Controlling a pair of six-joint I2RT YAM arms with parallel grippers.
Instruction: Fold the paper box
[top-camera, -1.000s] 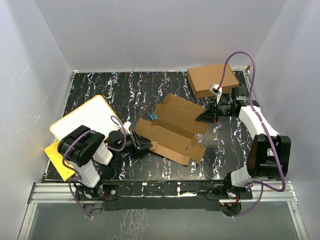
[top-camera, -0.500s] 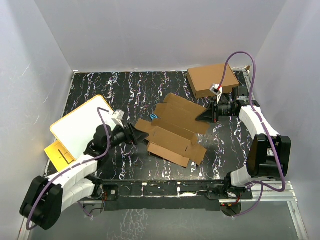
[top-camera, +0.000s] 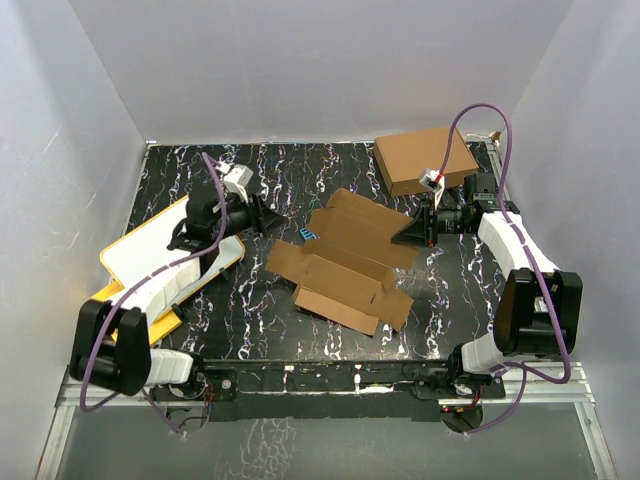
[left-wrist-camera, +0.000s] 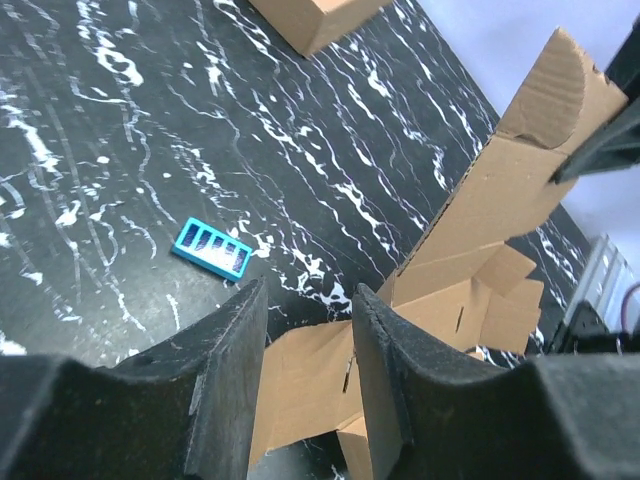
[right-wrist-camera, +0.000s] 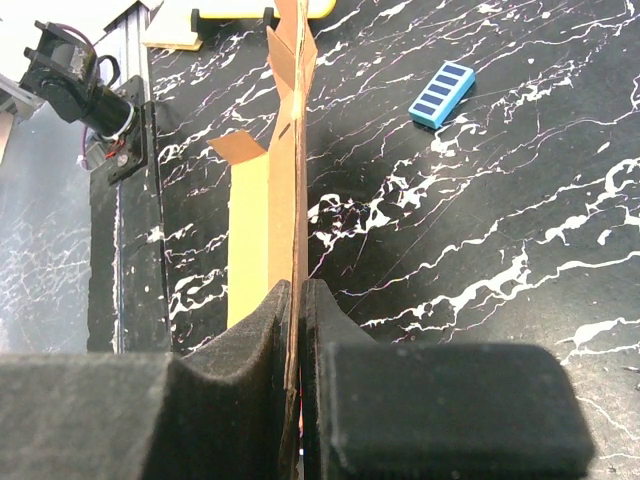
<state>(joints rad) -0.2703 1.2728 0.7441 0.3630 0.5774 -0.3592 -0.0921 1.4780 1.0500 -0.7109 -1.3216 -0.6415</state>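
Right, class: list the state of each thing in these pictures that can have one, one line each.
Brown die-cut cardboard paper box: unfolded, one flap raised.
Right gripper: shut on that flap.
Left gripper: open, empty.
Larger brown cardboard box: closed.
Small blue ridged block: lying flat.
White yellow-rimmed board: lying flat.

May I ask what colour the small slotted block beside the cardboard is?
The small slotted block is blue, clearest in the left wrist view.

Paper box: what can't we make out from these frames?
Top view: the paper box flap inside the right gripper is hidden by it.
Right wrist: held paper box panel seen edge-on, its faces unseen.
Left wrist: ready-made box cut off by top edge.
Top view: blue item too small to identify.
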